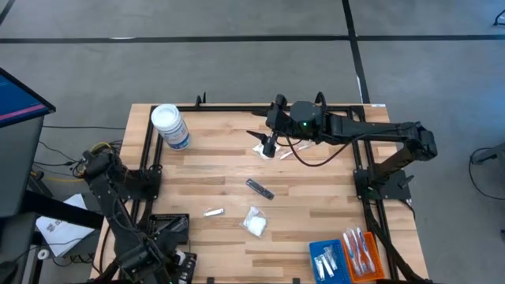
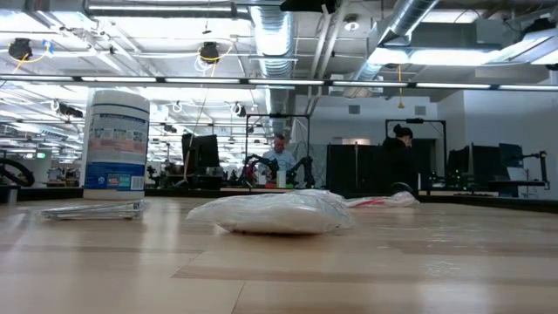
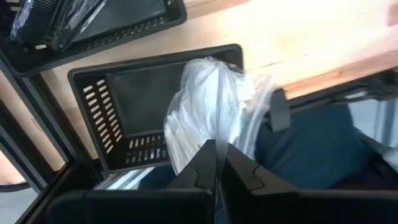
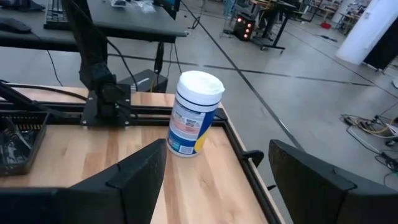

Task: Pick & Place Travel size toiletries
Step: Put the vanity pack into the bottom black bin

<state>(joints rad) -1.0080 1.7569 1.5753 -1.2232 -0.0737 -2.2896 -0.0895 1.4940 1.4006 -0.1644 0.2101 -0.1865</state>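
My right gripper (image 1: 269, 147) is open above the table's far middle, over a small white sachet (image 1: 259, 150) and next to a clear-wrapped toothbrush (image 1: 293, 147). A dark stick (image 1: 259, 188), a silvery piece (image 1: 213, 211) and a white crinkly sachet bag (image 1: 254, 222) lie flat on the table's middle. The sachet bag also shows in the low view (image 2: 275, 212). My left gripper (image 3: 216, 163) is shut at the near left, over a black tray (image 3: 118, 93). A white crinkly bag (image 3: 211, 106) hangs from its fingertips. My left gripper's shut fingertips (image 3: 205, 155) pinch the near end of the white crinkly bag (image 3: 196, 146), which hangs over the black tray's rim.
A big white-lidded jar (image 1: 170, 126) stands at the far left and shows ahead of my right gripper (image 4: 194, 112). Blue (image 1: 326, 259) and orange (image 1: 360, 252) trays with toothbrushes sit at the near right. A black frame runs round the table. People sit in the room beyond.
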